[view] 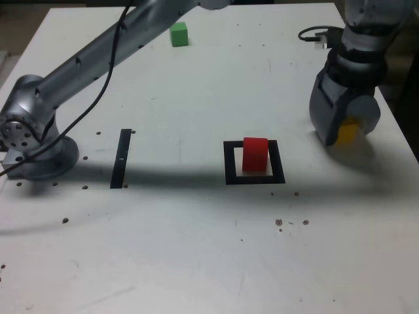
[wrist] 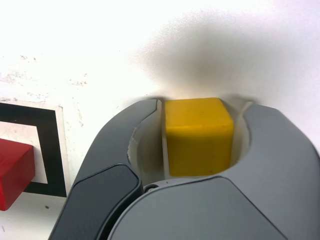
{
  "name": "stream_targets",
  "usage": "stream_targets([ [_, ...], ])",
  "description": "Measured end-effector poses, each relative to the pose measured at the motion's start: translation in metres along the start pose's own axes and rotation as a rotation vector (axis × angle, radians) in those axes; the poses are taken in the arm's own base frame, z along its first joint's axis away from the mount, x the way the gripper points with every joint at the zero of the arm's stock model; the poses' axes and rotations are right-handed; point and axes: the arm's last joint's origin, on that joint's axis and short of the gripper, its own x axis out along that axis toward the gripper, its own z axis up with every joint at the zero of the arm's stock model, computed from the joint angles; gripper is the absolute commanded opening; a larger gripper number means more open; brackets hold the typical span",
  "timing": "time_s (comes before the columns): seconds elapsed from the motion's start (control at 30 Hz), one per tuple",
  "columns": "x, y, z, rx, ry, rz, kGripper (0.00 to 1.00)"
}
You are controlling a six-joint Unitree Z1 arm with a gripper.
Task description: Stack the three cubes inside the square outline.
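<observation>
White tabletop (view: 196,261) spreads under me, scuffed and dotted with small holes, with a narrow black bar (view: 121,158) lying near my base at the exterior view's left.

My pincer (view: 345,124) is down at the table on the exterior view's right, well apart from the square outline (view: 255,179). Between its two dark grey jaws sits the yellow cube (wrist: 199,136). From my wrist camera I see the jaws curving in on either side of it, drawn close to the cube's side faces. On one side a thin pale sliver shows between jaw and cube, so I cannot tell for certain whether both jaws are pressing on it. The cube looks to be resting on the table, upright and square to the jaws. In the exterior view only a corner of it peeks out yellow below the pincer's housing.

The red cube (view: 255,155) stands inside the square outline, on its pale centre, close to the near edge of the frame. My wrist camera catches a piece of that red cube and a corner of the black frame beside my pincer.

The green cube (view: 179,34) sits alone at the far side of the table, well apart from the other two. A dark cable (view: 314,34) loops out from my wrist above my pincer.
</observation>
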Motion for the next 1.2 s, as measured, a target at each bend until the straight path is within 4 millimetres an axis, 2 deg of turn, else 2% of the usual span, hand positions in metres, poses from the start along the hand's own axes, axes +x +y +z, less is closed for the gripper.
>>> stream_targets([
  [0.4,-0.002,0.001,-0.004,0.007,0.009,0.003,0.31],
  [0.53,-0.011,0.003,-0.013,0.014,0.011,0.003,0.31],
  [0.87,-0.047,0.002,-0.056,0.043,-0.002,-0.010,0.31],
  [1.2,-0.059,-0.007,-0.097,0.087,0.013,-0.017,0.31],
])
